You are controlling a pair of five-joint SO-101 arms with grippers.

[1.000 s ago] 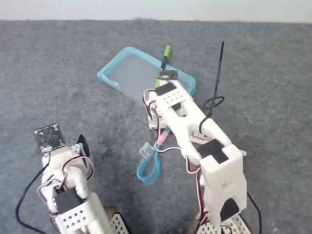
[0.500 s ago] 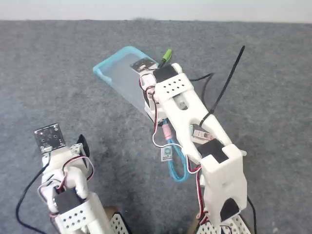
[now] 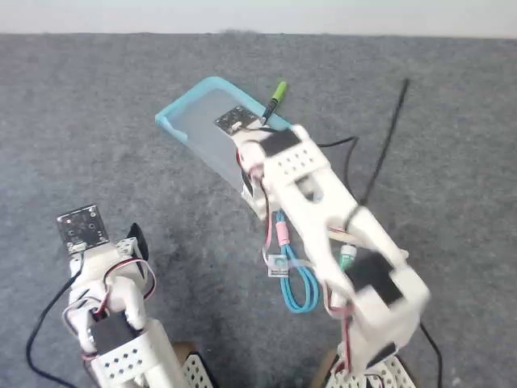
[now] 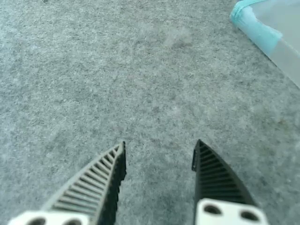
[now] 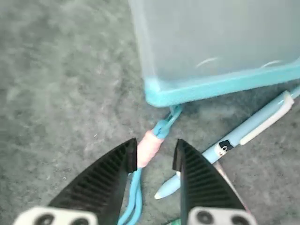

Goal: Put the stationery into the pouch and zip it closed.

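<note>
The right gripper (image 5: 154, 149) stands with its two black, ribbed, wedge-shaped fingers parted by a narrow gap. We find the pink pull tab (image 5: 150, 146), a short rounded cylinder, lying in that gap at the fingertips. It is narrower than the gap, so we record no pinch. A small teal link joins the tab to the near corner of the pouch (image 5: 211, 47), directly ahead of the fingertips. From the tab's other end a thin blue cord loop (image 5: 133, 197) runs away from the pouch, passing under one finger.

The pouch is a flat rectangular sleeve of frosted, translucent plastic with a raised teal border and rounded corners. We cannot tell whether its zip is open.

A light blue pen (image 5: 243, 133), smooth-barrelled with a white clip, lies outside the pouch, just beside the teal edge and at a slant to it, its tip near the tab. In the high view a green pen (image 3: 277, 91) lies at the pouch's far edge, its dark end at the teal rim. We cannot tell whether any part of it is inside.

The left gripper (image 4: 159, 150) has its ribbed fingers partly open above the coarse, felt-like grey table cover (image 4: 93, 70), well apart from the pouch, whose teal corner shows beyond the fingertips.
</note>
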